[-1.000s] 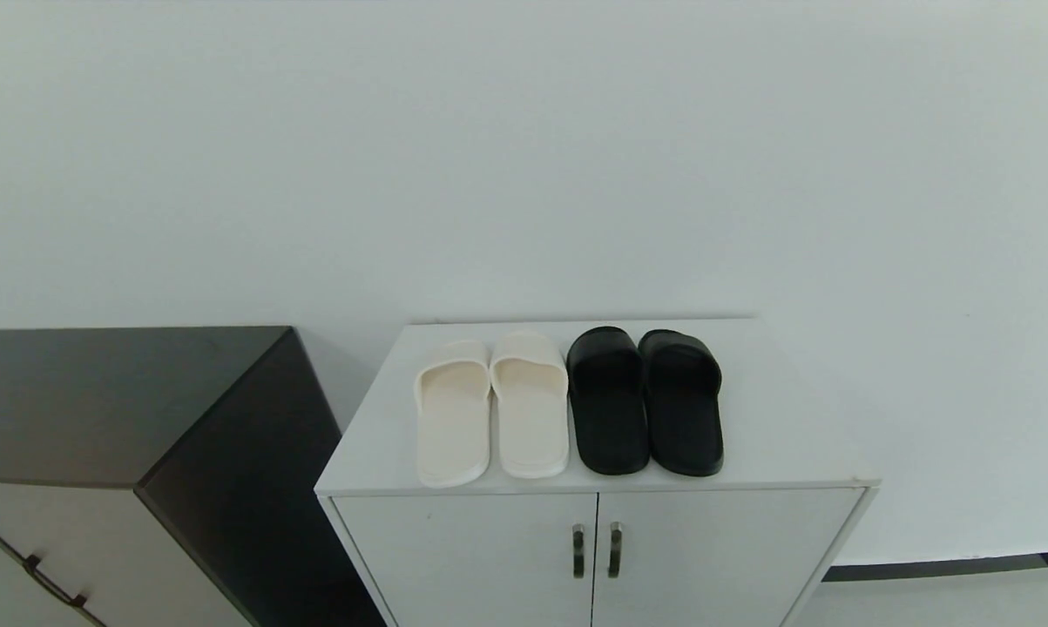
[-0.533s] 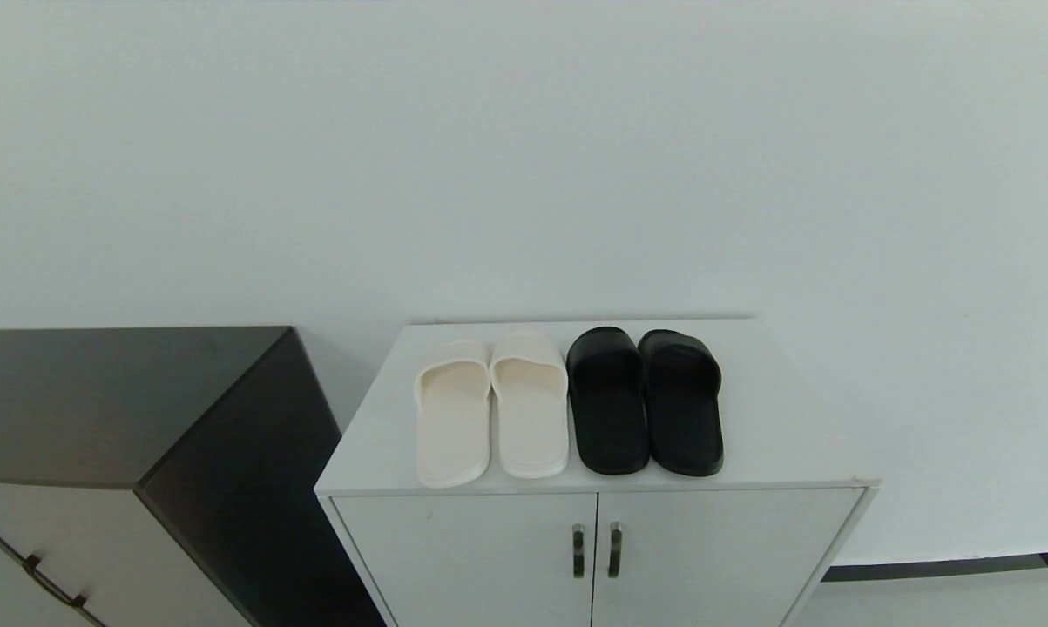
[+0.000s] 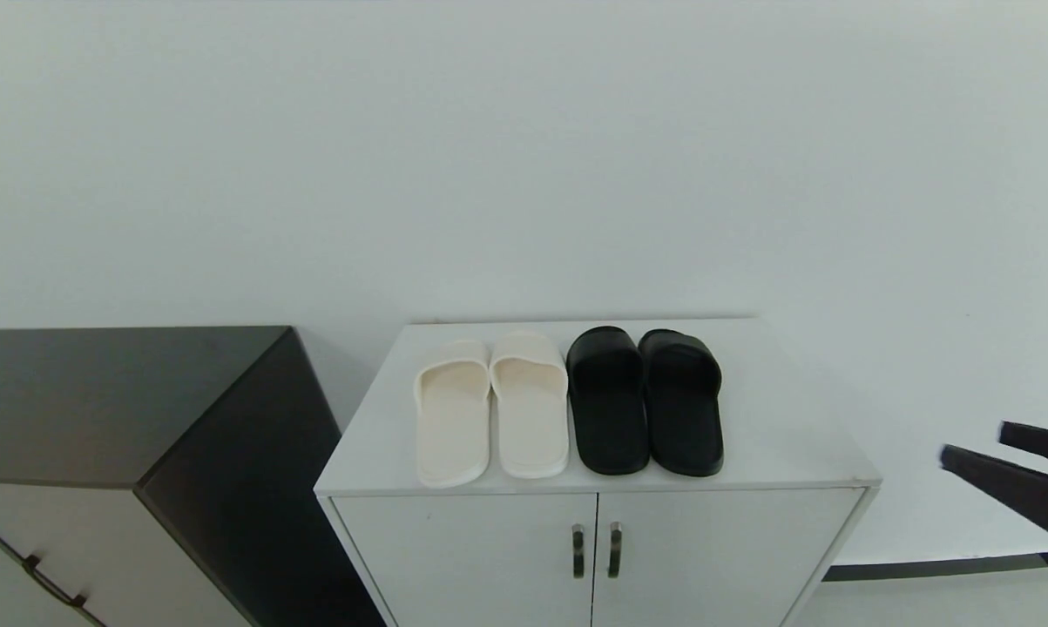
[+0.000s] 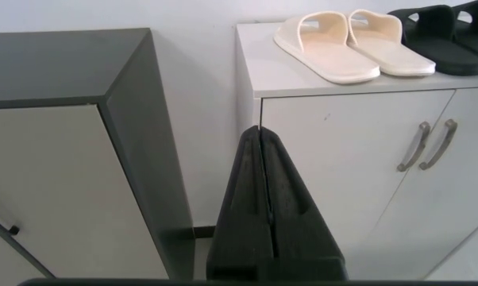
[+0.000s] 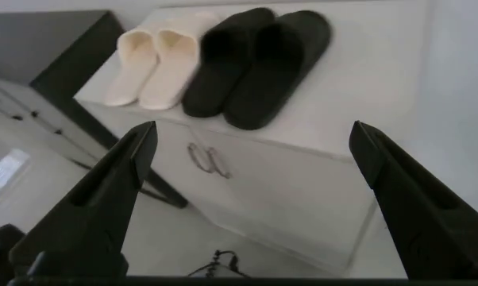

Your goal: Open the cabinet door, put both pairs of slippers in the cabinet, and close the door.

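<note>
The left gripper (image 4: 260, 137) has its two dark fingers (image 4: 245, 206) pressed flat together along their whole length, with no gap and nothing held. It sits low and points forward. The right gripper (image 3: 972, 444) hangs at the robot's far right, its fingers (image 3: 1024, 488) spread wide apart with nothing between them and the tips aimed inward toward the left. It seems to be raised higher than the left one.

the right gripper (image 5: 252, 127) holds its jaws wide apart before the white cabinet (image 5: 302, 199), doors shut, handles (image 5: 203, 159) side by side; on its top the cream slippers (image 5: 156, 56) lie just beside the black slippers (image 5: 255, 59)
</note>
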Robot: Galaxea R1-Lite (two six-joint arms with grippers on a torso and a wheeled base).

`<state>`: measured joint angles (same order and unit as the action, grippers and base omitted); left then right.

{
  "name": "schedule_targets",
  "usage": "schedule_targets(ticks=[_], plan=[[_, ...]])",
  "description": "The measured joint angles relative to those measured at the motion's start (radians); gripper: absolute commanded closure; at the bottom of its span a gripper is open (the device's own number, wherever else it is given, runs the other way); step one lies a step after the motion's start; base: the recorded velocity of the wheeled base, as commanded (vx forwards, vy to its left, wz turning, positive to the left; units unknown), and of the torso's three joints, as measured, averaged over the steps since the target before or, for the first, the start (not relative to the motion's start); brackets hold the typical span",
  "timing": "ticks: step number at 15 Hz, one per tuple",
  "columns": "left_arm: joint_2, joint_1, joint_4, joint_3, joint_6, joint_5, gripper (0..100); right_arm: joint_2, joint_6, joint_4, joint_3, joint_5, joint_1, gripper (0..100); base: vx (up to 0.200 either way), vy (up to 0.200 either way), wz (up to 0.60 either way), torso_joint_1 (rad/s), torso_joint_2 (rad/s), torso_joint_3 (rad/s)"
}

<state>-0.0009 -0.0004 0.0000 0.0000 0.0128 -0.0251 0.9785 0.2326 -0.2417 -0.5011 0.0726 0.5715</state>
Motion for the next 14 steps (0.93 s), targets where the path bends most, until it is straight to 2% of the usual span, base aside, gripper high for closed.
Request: schedule_targets(ticks=[2, 7, 10, 14], plan=[[0.0, -0.001, 0.0, 0.0, -0.001, -0.001, 100, 0.157, 0.031, -0.061, -0.077, 0.075, 0.074, 0, 0.0, 0.0, 0.0, 0.0, 0.0, 0.0], [0.0, 0.0, 0.0, 0.0, -0.005, 0.0, 100, 0.489, 0.074, -0.234, -0.235, 0.247, 0.146, 0, 0.0, 0.0, 0.0, 0.0, 0.0, 0.0], [0.0, -0.001, 0.0, 0.0, -0.004, -0.001, 100, 0.679, 0.074, -0.266, -0.353, 0.417, 0.177, 0, 0.0, 0.0, 0.0, 0.0, 0.0, 0.0], [0.0, -0.001, 0.0, 0.0, 0.002, -0.002, 100, 0.883, 0.074, -0.274, -0.513, 0.488, 0.194, 0, 0.0, 0.0, 0.0, 0.0, 0.0, 0.0]])
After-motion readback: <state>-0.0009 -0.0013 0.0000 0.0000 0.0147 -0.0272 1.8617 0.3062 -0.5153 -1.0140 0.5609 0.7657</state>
